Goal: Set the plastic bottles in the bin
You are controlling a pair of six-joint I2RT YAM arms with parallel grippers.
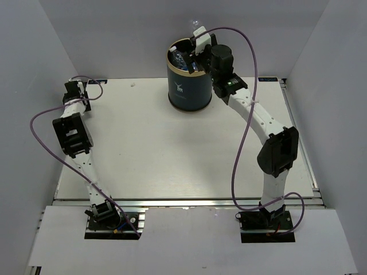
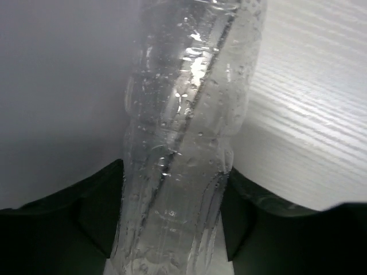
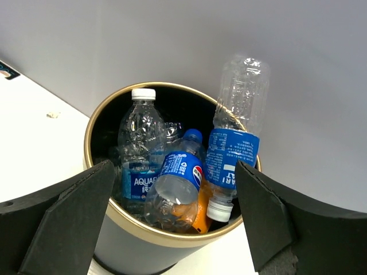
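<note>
The dark navy bin (image 1: pixel 188 89) with a gold rim stands at the back middle of the table. In the right wrist view the bin (image 3: pixel 97 129) holds several plastic bottles: an upright clear one (image 3: pixel 140 143), a tilted blue-label one (image 3: pixel 179 183), an orange one (image 3: pixel 200 211) beneath it, and an upside-down one (image 3: pixel 238 134) sticking out above the rim. My right gripper (image 1: pixel 200 43) hangs open and empty over the bin (image 3: pixel 175 172). My left gripper (image 1: pixel 74 90) is at the back left, closing around a clear label-less bottle (image 2: pixel 183 143) that fills its view.
White walls enclose the table (image 1: pixel 172 154) on the left, back and right. The left gripper is close to the left wall and the back edge. Purple cables loop off both arms.
</note>
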